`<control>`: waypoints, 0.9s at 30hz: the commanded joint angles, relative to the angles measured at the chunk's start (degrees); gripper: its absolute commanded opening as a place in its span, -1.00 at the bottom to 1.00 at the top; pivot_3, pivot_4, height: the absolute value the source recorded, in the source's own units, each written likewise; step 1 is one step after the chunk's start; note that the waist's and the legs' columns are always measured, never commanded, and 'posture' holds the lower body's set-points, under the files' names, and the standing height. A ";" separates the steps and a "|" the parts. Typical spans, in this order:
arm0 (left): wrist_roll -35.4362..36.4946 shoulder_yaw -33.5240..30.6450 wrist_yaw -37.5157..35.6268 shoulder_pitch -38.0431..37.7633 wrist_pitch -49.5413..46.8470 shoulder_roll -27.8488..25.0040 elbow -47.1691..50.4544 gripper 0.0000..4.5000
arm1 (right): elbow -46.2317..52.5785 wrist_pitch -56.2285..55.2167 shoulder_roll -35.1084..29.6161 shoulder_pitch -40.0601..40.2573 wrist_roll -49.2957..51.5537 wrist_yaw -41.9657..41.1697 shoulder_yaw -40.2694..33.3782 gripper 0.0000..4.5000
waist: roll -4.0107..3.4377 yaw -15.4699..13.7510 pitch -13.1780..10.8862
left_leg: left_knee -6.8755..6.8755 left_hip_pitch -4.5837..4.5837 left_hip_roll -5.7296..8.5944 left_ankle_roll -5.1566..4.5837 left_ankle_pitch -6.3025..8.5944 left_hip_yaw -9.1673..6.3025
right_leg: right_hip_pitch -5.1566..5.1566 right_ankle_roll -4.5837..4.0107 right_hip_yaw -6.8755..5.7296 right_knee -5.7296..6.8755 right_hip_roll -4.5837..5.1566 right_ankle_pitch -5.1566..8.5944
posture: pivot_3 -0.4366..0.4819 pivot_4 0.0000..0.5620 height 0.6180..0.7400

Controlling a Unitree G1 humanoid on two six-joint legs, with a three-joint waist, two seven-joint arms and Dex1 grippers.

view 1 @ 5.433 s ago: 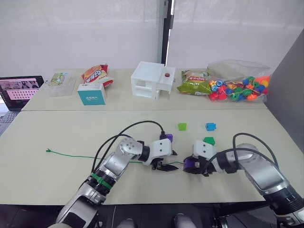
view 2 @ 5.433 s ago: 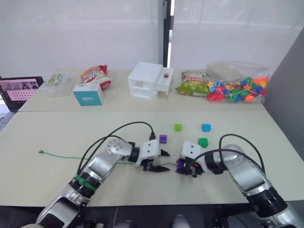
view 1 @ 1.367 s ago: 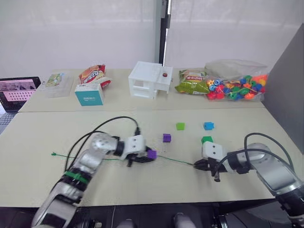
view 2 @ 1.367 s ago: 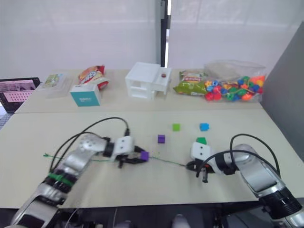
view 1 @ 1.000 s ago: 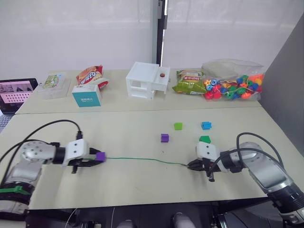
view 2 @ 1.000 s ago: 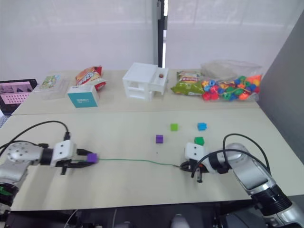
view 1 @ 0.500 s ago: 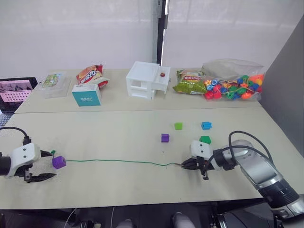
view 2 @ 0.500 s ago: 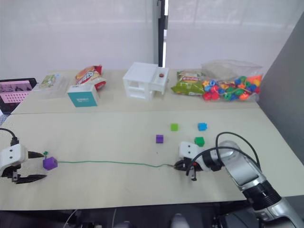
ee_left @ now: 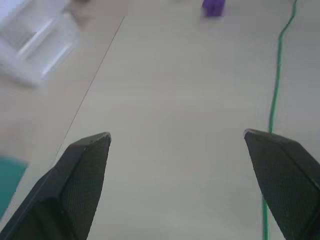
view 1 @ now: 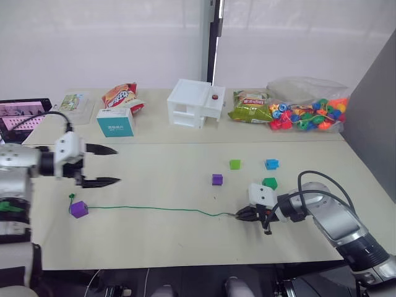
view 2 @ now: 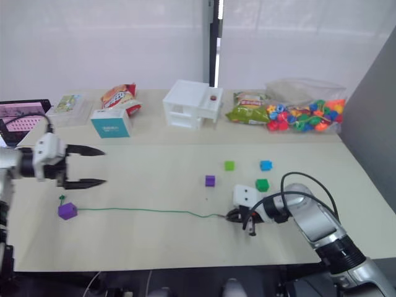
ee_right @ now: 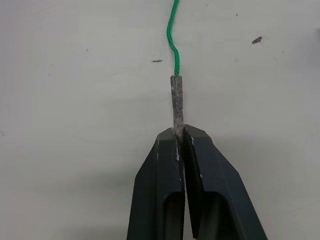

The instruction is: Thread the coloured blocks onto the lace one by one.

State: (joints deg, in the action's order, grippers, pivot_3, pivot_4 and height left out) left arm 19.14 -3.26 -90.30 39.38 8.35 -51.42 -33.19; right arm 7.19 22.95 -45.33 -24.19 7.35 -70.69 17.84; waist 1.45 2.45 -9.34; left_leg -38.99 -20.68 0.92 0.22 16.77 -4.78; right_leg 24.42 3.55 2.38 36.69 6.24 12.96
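A beige table (view 1: 161, 185) carries the green lace (view 1: 154, 210), coloured blocks (view 1: 217, 179) and snack bags (view 1: 122, 97).

Two pale beige benches (view 1: 185, 241) stand one behind the other before a white wall (view 1: 105, 43). A dark vertical post (view 1: 213, 43) divides the wall; a grey partition (view 1: 377, 124) stands at the right.
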 commanded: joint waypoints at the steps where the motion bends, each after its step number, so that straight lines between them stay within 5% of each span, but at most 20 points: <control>1: 4.41 2.58 5.23 -1.79 -10.07 5.66 16.59 0.99 | 3.04 1.39 -0.81 0.49 0.92 0.06 -1.31 -1.00 | 0.00 0.11 0.00 | -0.01 -0.06 0.00 0.00 0.00 -0.02 | 0.05 0.00 -0.01 0.01 0.00 0.00 | -0.05 -0.47 1.00; 6: 3.49 9.80 12.04 -5.43 -15.52 17.40 29.01 0.99 | 6.45 4.30 -1.73 0.04 1.98 -0.77 -1.26 -1.00 | 0.00 0.04 0.00 | -0.03 -0.08 0.01 0.00 0.00 0.00 | 0.05 0.00 0.02 -0.01 0.00 0.00 | -0.05 -0.47 1.00; 12: 0.38 15.85 17.01 -7.94 -14.13 26.96 29.42 0.99 | 7.75 5.59 -1.71 -1.88 1.87 -2.13 -0.44 -1.00 | 0.00 -0.23 -0.01 | -0.06 -0.06 0.03 0.02 -0.01 0.01 | 0.04 -0.01 0.04 -0.08 -0.01 -0.01 | -0.05 -0.47 1.00; 22: -5.81 22.28 20.04 -13.37 -9.03 32.20 26.22 0.99 | 8.24 7.14 -1.68 -3.07 1.75 -1.87 -0.55 -1.00 | -0.01 -1.24 0.00 | -0.13 -0.06 0.06 0.02 -0.01 0.00 | -0.10 -0.01 0.05 -0.58 0.01 -0.02 | -0.05 -0.47 1.00; 27: -6.53 23.02 21.37 -14.18 -9.12 33.15 26.02 0.32 | 8.63 8.00 -1.60 -3.46 1.85 -1.89 -0.50 -1.00 | 0.00 -1.63 0.00 | -0.14 -0.06 0.09 0.02 -0.02 0.02 | -0.11 0.00 0.05 -0.59 0.06 -0.02 | -0.05 -0.47 1.00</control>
State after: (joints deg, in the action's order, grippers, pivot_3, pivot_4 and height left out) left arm 13.16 19.65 -69.63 25.11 -1.48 -18.58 -7.76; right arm 14.23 30.59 -46.61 -26.74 8.11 -72.45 18.00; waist 1.45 0.81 -9.35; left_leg -39.14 -20.74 1.02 0.25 16.75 -4.76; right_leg 24.30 3.56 2.43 36.10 6.31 12.94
